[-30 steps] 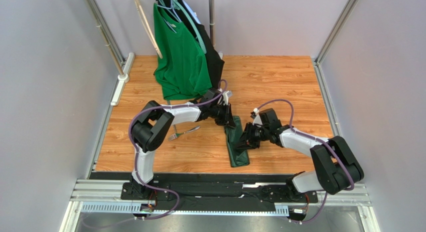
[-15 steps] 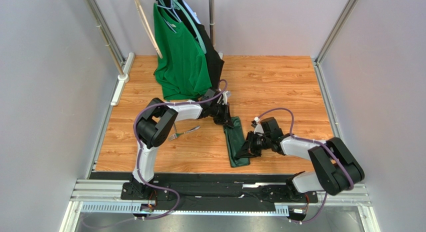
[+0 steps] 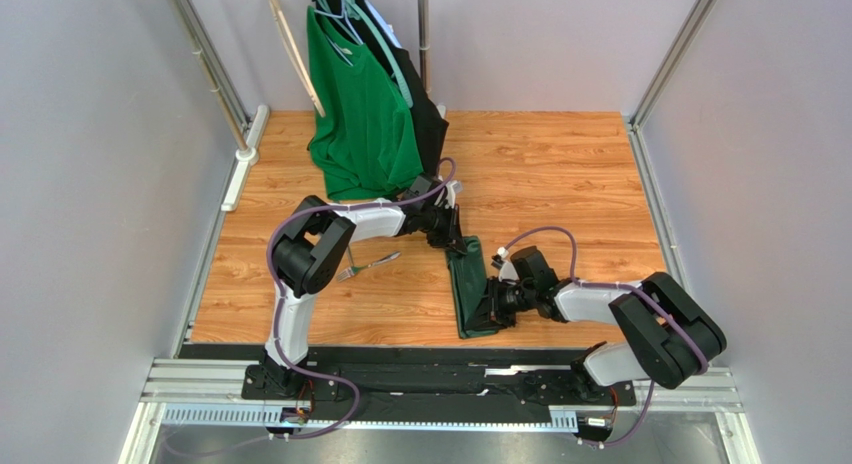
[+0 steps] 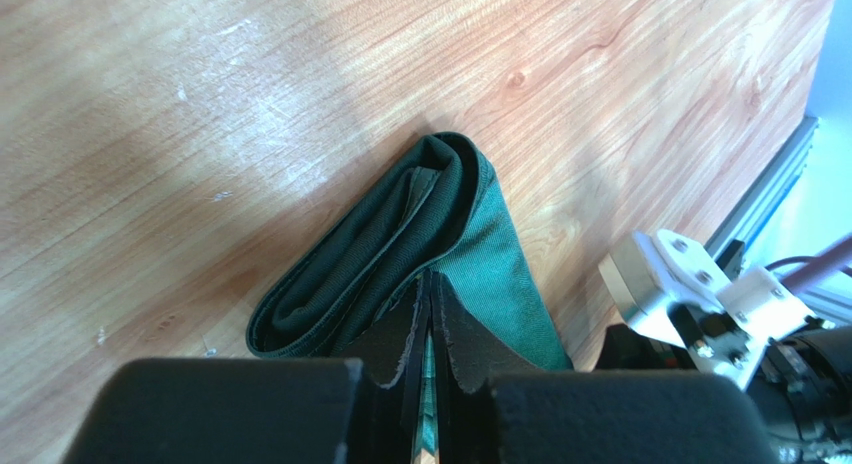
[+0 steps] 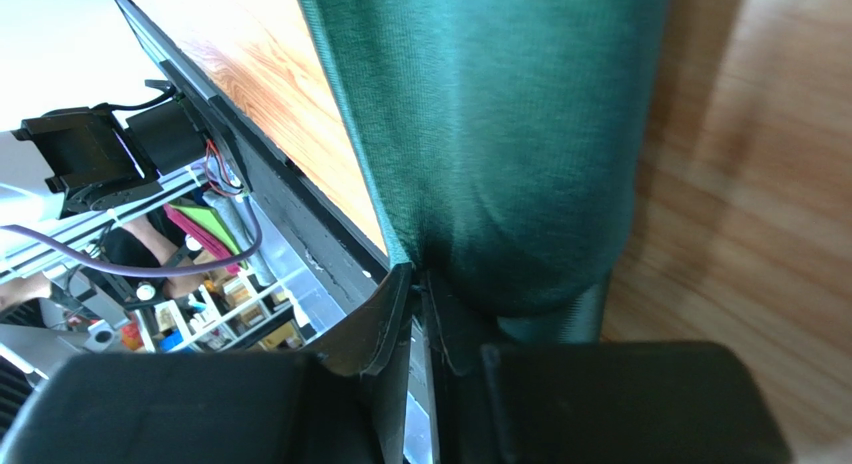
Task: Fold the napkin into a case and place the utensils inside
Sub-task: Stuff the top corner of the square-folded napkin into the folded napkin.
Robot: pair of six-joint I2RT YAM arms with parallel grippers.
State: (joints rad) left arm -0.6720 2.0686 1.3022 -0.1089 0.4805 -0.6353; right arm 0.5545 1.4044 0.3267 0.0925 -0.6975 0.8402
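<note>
Napkin (image 3: 472, 289), folded to a narrow strip near the middle of the surface's near edge, looks light, limp and layered, so grips belong on stacked edges: left hand (image 3: 462, 242) pinches its far end, right hand (image 3: 492, 306) its near end.

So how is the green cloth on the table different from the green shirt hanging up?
The napkin is dark green; the T-shirt is brighter green. The napkin lies folded long and narrow on the table; the T-shirt hangs spread out at the back. Both are green cloth.
</note>
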